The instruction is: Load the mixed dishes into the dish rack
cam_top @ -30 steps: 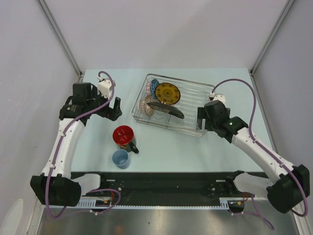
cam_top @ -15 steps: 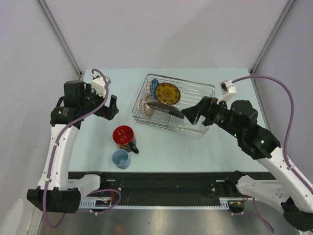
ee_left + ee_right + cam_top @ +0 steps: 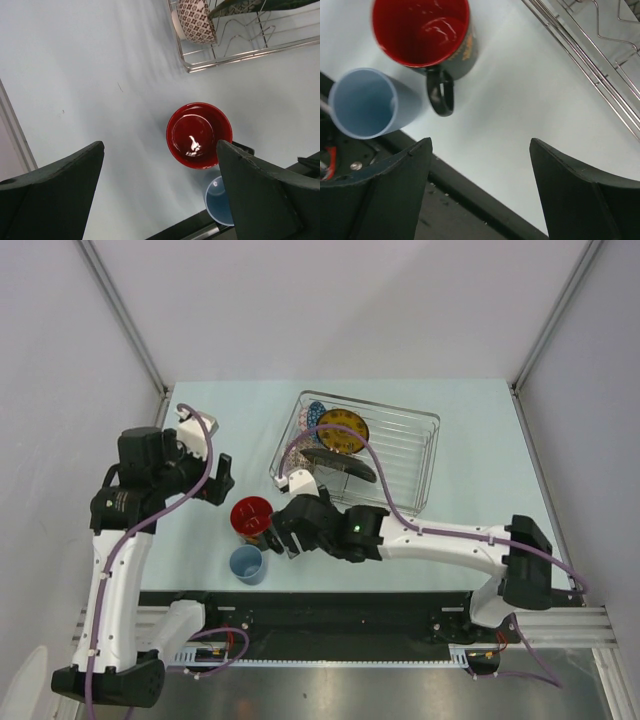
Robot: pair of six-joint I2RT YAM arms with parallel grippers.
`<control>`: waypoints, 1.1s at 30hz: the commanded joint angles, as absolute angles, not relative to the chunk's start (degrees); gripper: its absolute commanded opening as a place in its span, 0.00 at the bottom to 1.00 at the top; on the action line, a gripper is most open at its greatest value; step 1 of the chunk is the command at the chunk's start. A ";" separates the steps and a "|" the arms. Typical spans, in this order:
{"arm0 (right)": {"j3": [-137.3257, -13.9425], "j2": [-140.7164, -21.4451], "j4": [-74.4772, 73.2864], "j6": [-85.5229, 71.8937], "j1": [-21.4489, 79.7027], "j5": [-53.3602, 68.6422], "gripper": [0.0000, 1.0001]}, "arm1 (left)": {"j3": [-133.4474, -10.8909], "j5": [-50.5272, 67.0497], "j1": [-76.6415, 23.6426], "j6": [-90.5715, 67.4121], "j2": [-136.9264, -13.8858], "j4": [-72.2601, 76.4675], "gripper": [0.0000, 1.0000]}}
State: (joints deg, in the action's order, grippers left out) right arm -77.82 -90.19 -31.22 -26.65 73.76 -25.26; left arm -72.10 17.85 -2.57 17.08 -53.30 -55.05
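The black mug with the red inside (image 3: 250,514) stands upright on the table, its handle (image 3: 441,95) pointing toward the near edge. Just in front of it stands the light-blue cup (image 3: 246,563). My right gripper (image 3: 276,536) hovers right of both, open, with only bare table between its fingers (image 3: 480,141). My left gripper (image 3: 222,478) is open above and left of the mug (image 3: 199,135). The dish rack (image 3: 400,445) holds the yellow plate (image 3: 340,430), the long dark plate (image 3: 345,466), a pinkish bowl (image 3: 196,20) and a blue bowl (image 3: 316,412).
The black rail of the table's near edge (image 3: 470,200) lies in front of my right gripper. The right arm stretches across the front of the table (image 3: 450,537). Grey walls enclose the table on three sides.
My right arm has swung from the rack's right side across to the left, down beside the mug and cup. My left arm has drawn back a little to the left.
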 commanded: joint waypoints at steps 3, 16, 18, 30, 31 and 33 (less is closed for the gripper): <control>-85.32 -95.44 -28.48 -24.18 72.86 -30.59 0.83 | -68.82 16.52 -2.20 17.84 -52.38 -54.85 1.00; -99.14 -111.79 -30.41 -21.62 69.62 -26.99 0.77 | -66.18 17.05 -2.20 17.40 -50.89 -53.44 1.00; -99.58 -112.85 -30.41 -21.80 68.82 -25.67 0.77 | -66.09 16.79 -2.20 17.58 -50.54 -53.44 1.00; -104.23 -119.00 -29.71 -21.71 65.57 -21.19 0.70 | -65.92 17.40 -2.20 17.31 -50.71 -52.91 1.00; -104.67 -119.61 -29.62 -21.71 65.65 -20.75 0.69 | -65.83 17.40 -2.20 17.31 -50.71 -52.91 1.00; -105.73 -121.28 -29.79 -21.97 65.65 -19.95 0.67 | -65.92 17.31 -2.20 17.40 -50.71 -52.91 1.00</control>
